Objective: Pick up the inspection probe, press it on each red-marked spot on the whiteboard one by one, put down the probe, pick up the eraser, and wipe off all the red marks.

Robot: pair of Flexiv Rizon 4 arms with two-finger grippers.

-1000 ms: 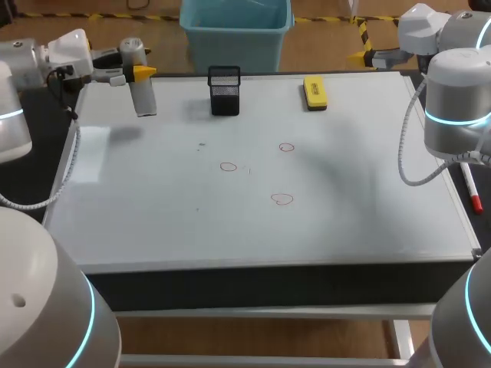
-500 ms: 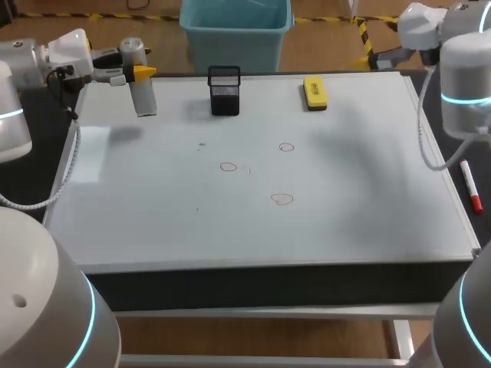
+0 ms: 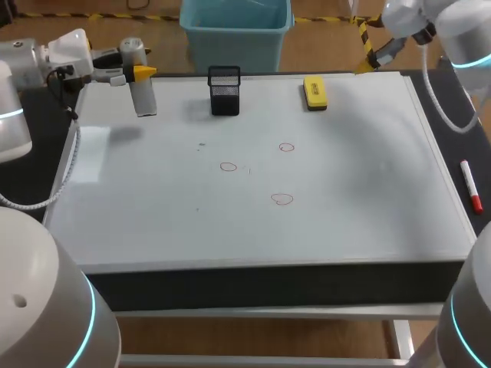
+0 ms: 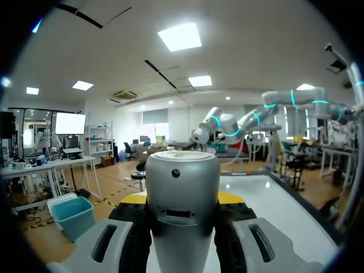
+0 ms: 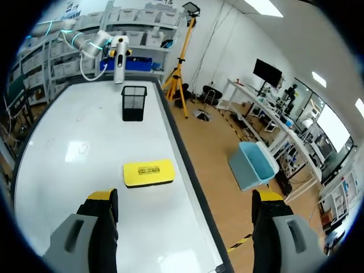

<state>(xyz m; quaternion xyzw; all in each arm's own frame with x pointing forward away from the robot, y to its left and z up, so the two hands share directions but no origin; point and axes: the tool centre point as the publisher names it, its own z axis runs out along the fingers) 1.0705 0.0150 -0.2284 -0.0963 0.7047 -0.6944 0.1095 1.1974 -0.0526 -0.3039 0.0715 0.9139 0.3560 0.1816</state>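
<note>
three red marks (image 3: 283, 199) sit mid-frame on the whiteboard (image 3: 368, 192). left gripper (image 4: 183, 199), upper left, clamps the inspection probe (image 3: 143, 96) upright. right gripper (image 5: 185, 196), upper right, is spread wide near the yellow eraser (image 3: 314, 91).

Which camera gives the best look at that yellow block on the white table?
The right wrist view: the yellow eraser lies large and unblocked just ahead of the open right gripper. The head view shows it small, near the far edge of the whiteboard. The left wrist view shows the held probe, no eraser.

Yellow eraser (image 3: 315, 92), black mesh holder (image 3: 224, 90)
</note>
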